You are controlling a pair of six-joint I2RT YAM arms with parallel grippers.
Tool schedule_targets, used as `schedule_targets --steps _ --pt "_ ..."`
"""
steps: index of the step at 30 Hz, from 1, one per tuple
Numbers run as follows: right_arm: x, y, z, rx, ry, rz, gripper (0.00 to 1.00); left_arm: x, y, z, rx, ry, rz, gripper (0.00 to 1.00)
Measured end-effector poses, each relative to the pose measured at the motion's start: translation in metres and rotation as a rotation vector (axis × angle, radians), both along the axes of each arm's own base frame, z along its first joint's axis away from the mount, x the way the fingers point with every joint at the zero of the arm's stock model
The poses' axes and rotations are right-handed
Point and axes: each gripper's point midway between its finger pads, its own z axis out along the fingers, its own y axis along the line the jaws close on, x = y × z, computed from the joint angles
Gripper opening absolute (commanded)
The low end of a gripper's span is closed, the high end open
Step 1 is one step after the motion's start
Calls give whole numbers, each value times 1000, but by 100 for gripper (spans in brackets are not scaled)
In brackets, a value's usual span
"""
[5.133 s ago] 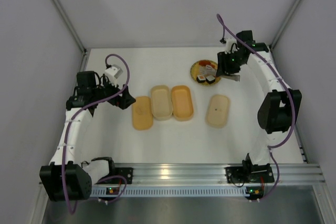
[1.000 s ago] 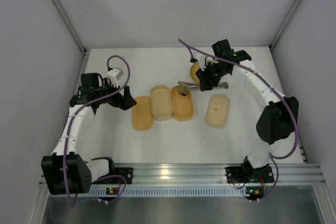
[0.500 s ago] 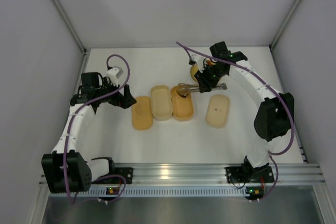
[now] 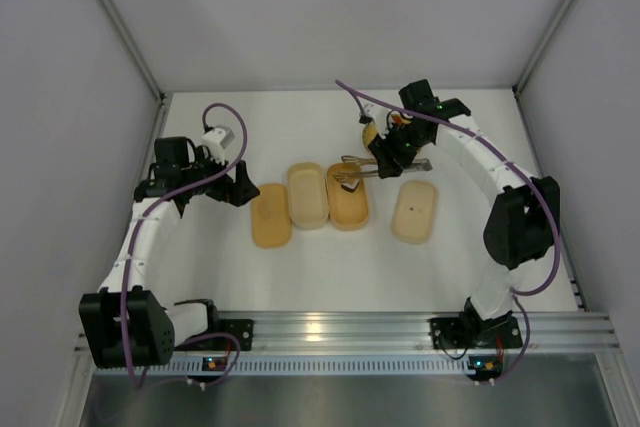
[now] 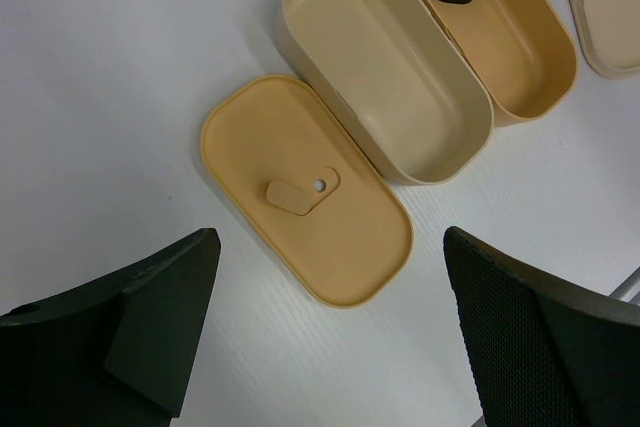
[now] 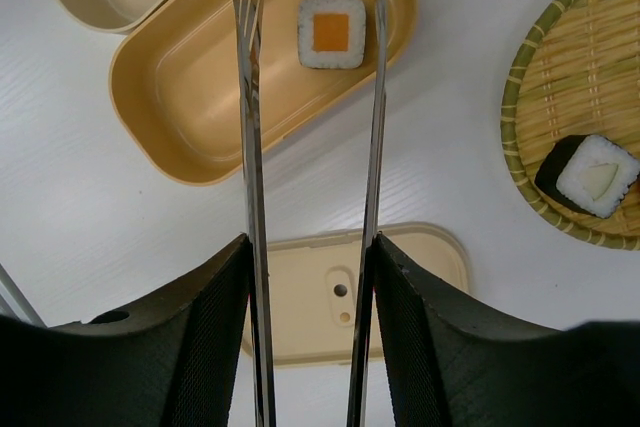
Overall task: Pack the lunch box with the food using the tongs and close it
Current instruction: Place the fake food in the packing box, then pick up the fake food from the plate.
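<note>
My right gripper [image 6: 310,247] [image 4: 393,152] is part open with the tongs [image 6: 250,137] between its fingers, one silvery arm against each finger. The tongs' arms stand spread apart over the orange lunch box half [image 6: 190,97] [image 4: 348,205]. One sushi roll [image 6: 331,32] [image 4: 346,183] with an orange centre lies in that half, free of the tongs. A second roll [image 6: 590,175] lies on the woven plate [image 6: 560,57]. My left gripper [image 5: 328,247] [image 4: 235,187] hangs open above the orange lid [image 5: 300,207].
A cream lunch box half [image 4: 308,194] [image 5: 385,77] sits between the orange lid [image 4: 270,215] and the orange half. A cream lid [image 4: 414,211] [image 6: 310,292] lies to the right, under my right gripper. The plate is mostly hidden by the right arm in the top view.
The right gripper carried the tongs from the plate to the orange half. In the last second the tongs' arms have spread and the roll now lies free in the box. Left arm unmoved.
</note>
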Motion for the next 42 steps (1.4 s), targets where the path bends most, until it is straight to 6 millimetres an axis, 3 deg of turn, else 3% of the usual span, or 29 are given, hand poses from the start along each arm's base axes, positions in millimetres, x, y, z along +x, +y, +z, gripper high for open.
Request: schedule_targets --steps 6,10,15,18,20,26,36,42 --pt "-1 0 4 16 10 -26 49 0 0 0 0 0 0 98" --pt "2 -13 24 61 0 -109 48 0 0 0 0 -1 -1 98" --pt "26 -76 50 107 -28 -376 49 -1 0 3 0 -10 -1 98" --pt "38 -115 53 91 -37 -531 51 -1 0 4 -1 -15 -1 98" --pt "40 -126 51 71 -35 -586 54 -1 0 5 -2 -15 -1 98" --pt "42 -129 42 44 -12 -639 55 -1 -1 6 -10 -15 4 98" --pt "49 -132 4 -6 81 -667 55 -2 -1 3 -14 -6 6 98" --pt "49 -131 2 -6 88 -664 55 -2 -1 3 -13 -5 6 98"
